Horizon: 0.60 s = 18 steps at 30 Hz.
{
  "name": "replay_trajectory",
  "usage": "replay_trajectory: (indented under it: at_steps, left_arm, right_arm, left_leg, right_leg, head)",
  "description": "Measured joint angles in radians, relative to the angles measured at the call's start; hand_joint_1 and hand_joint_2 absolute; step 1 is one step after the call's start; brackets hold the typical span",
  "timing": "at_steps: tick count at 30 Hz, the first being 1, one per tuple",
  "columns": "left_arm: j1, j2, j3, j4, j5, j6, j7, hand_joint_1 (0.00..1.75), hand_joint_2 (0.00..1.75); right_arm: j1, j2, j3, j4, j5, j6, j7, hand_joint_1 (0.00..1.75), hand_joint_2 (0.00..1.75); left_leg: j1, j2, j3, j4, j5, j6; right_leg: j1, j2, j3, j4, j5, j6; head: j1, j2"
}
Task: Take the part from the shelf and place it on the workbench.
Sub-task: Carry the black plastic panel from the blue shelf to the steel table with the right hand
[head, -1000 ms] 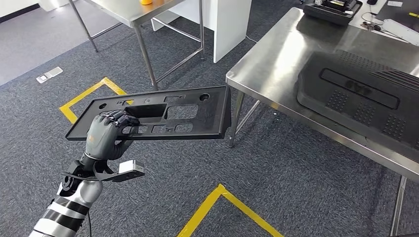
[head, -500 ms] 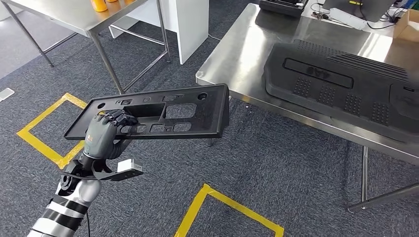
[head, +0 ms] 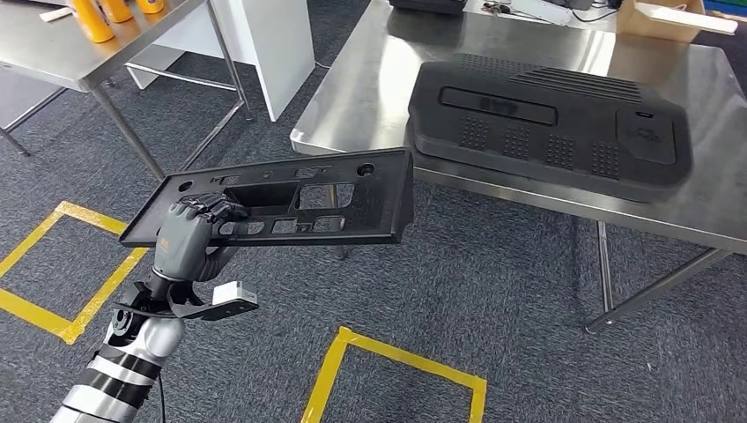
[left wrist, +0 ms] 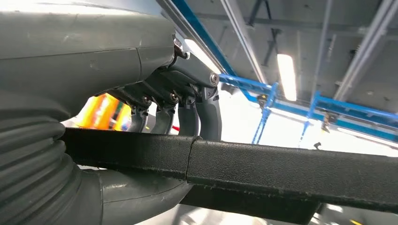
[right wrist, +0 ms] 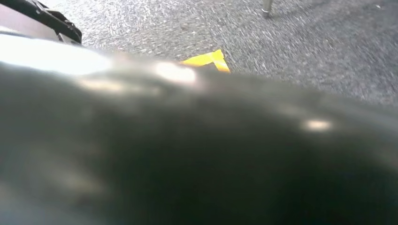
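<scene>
We log one part gripped by left hand; one workbench bears one black panel; right hand state indeterminable

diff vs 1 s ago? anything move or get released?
The camera has turned: the workbench with the large black panel now sits more central in the head view, so the shift is the robot's own. No release: the left hand grips the black part as before, level, short of the bench.
</scene>
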<state>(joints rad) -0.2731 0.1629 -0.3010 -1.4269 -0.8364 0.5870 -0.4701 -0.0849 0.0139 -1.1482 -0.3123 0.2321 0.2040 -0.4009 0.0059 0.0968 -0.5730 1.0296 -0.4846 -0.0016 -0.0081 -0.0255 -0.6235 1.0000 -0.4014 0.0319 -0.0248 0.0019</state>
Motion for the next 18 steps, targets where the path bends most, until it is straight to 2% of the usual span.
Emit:
replay_trajectory:
  at_steps: [1, 2, 3, 4, 5, 6, 7, 8, 10, 11, 12, 14, 15, 16, 17, 18]
  left_arm:
    - [0.000, 0.000, 0.000, 0.000, 0.001, 0.000, 0.000, 1.75, 1.75]
    - [-0.001, 0.000, 0.000, 0.000, 0.002, 0.000, -0.001, 1.75, 1.75]
    - [0.000, 0.000, 0.000, 0.000, 0.003, -0.001, -0.001, 1.75, 1.75]
    - [0.001, 0.001, 0.000, 0.001, 0.004, -0.001, -0.002, 1.75, 1.75]
    - [0.004, 0.001, 0.000, 0.002, 0.006, -0.001, -0.002, 1.75, 1.75]
    - [0.006, 0.001, 0.000, 0.002, 0.007, -0.001, -0.002, 1.75, 1.75]
    - [0.007, 0.001, 0.000, 0.002, 0.007, -0.001, -0.003, 1.75, 1.75]
    - [0.007, 0.001, 0.000, 0.002, 0.008, -0.001, -0.003, 1.75, 1.75]
    - [0.006, 0.001, 0.000, 0.003, 0.008, -0.001, -0.004, 1.75, 1.75]
    - [0.006, 0.001, 0.000, 0.003, 0.008, -0.001, -0.004, 1.75, 1.75]
    - [0.006, 0.001, 0.000, 0.003, 0.008, -0.001, -0.004, 1.75, 1.75]
    - [0.005, 0.000, 0.000, 0.003, 0.008, -0.001, -0.004, 1.75, 1.75]
    - [0.004, -0.001, 0.000, 0.003, 0.008, -0.001, -0.004, 1.75, 1.75]
    - [0.002, -0.002, 0.000, 0.003, 0.008, -0.001, -0.004, 1.75, 1.75]
    - [0.001, -0.003, 0.000, 0.003, 0.008, -0.001, -0.004, 1.75, 1.75]
    - [0.001, -0.002, 0.000, 0.003, 0.008, -0.002, -0.004, 1.75, 1.75]
  right_arm:
    - [0.000, 0.000, 0.000, 0.000, 0.000, 0.000, 0.000, 0.00, 0.00]
    - [0.000, 0.000, 0.000, 0.000, 0.000, -0.001, 0.000, 0.00, 0.00]
    - [0.000, 0.001, 0.000, 0.000, 0.000, -0.001, 0.000, 0.00, 0.00]
    - [-0.001, 0.001, 0.000, 0.000, 0.000, -0.001, 0.000, 0.00, 0.00]
    - [-0.001, 0.001, 0.000, 0.000, 0.000, -0.002, 0.000, 0.00, 0.00]
    - [0.000, 0.001, 0.000, 0.000, 0.000, -0.002, 0.000, 0.00, 0.00]
    - [0.001, 0.001, 0.000, 0.000, 0.000, -0.002, 0.000, 0.00, 0.00]
    - [0.001, 0.001, 0.000, 0.000, 0.000, -0.002, 0.000, 0.00, 0.00]
    - [0.000, 0.002, 0.000, 0.000, 0.000, -0.002, 0.000, 0.00, 0.00]
    - [-0.001, 0.001, 0.000, 0.000, 0.000, -0.002, 0.000, 0.00, 0.00]
    - [0.000, 0.001, 0.000, 0.000, 0.000, -0.002, 0.000, 0.00, 0.00]
    - [0.005, 0.001, 0.000, 0.000, 0.000, -0.004, 0.001, 0.00, 0.00]
    - [0.009, 0.002, 0.000, 0.000, 0.001, -0.008, 0.002, 0.00, 0.00]
    - [0.011, 0.002, 0.000, 0.000, 0.003, -0.016, 0.006, 0.00, 0.00]
    - [0.011, 0.002, 0.000, 0.000, 0.007, -0.028, 0.012, 0.00, 0.00]
    - [0.012, 0.003, 0.000, 0.001, 0.012, -0.044, 0.020, 0.00, 0.00]
  left_leg:
    - [0.003, -0.018, -0.009, 0.026, -0.018, -0.004]
    - [0.006, -0.044, -0.030, 0.075, -0.046, -0.008]
    - [0.007, -0.072, -0.060, 0.141, -0.079, -0.011]
    - [0.008, -0.088, -0.094, 0.211, -0.109, -0.013]
    - [0.008, -0.095, -0.123, 0.263, -0.124, -0.014]
    - [0.008, -0.098, -0.136, 0.281, -0.119, -0.014]
    - [0.009, -0.099, -0.130, 0.257, -0.094, -0.014]
    - [0.011, -0.105, -0.106, 0.199, -0.055, -0.013]
    - [0.020, -0.144, -0.046, 0.068, 0.003, -0.013]
    - [0.022, -0.160, -0.026, 0.028, 0.014, -0.012]
    - [0.021, -0.170, -0.018, 0.013, 0.013, -0.010]
    - [0.018, -0.154, -0.015, 0.008, 0.017, 0.001]
    - [0.017, -0.144, -0.014, 0.004, 0.021, 0.008]
    - [0.017, -0.132, -0.012, 0.000, 0.024, 0.016]
    - [0.017, -0.122, -0.010, -0.003, 0.027, 0.022]
    - [0.015, -0.112, -0.010, -0.004, 0.027, 0.026]
  right_leg:
    - [-0.005, 0.011, 0.003, -0.002, 0.001, -0.008]
    - [-0.010, 0.021, 0.007, -0.003, 0.002, -0.014]
    - [-0.009, 0.032, 0.009, -0.003, 0.001, -0.018]
    - [-0.009, 0.043, 0.010, -0.003, 0.001, -0.022]
    - [-0.009, 0.056, 0.010, -0.003, 0.000, -0.022]
    - [-0.009, 0.069, 0.011, -0.002, 0.000, -0.022]
    - [-0.009, 0.083, 0.012, -0.001, 0.000, -0.022]
    - [-0.010, 0.097, 0.013, 0.000, 0.000, -0.022]
    - [-0.009, 0.121, 0.012, 0.005, -0.002, -0.017]
    - [-0.008, 0.132, 0.007, 0.007, -0.001, -0.012]
    - [-0.008, 0.141, 0.002, 0.007, 0.001, -0.005]
    - [-0.010, 0.159, -0.008, 0.003, 0.007, 0.010]
    - [-0.010, 0.148, -0.014, 0.007, 0.006, 0.015]
    - [-0.008, 0.125, -0.026, 0.026, -0.003, 0.018]
    - [-0.006, 0.094, -0.048, 0.066, -0.021, 0.018]
    - [-0.006, 0.061, -0.081, 0.130, -0.048, 0.016]
  head:
    - [-0.002, 0.000]
    - [-0.004, 0.000]
    - [-0.006, 0.000]
    - [-0.008, 0.000]
    - [-0.008, 0.000]
    - [-0.008, 0.000]
    - [-0.008, 0.000]
    - [-0.008, 0.000]
    - [-0.008, 0.000]
    - [-0.007, 0.000]
    - [-0.007, 0.000]
    - [-0.007, 0.000]
    - [-0.007, 0.000]
    - [-0.004, 0.000]
    - [-0.002, 0.000]
    - [0.000, 0.000]
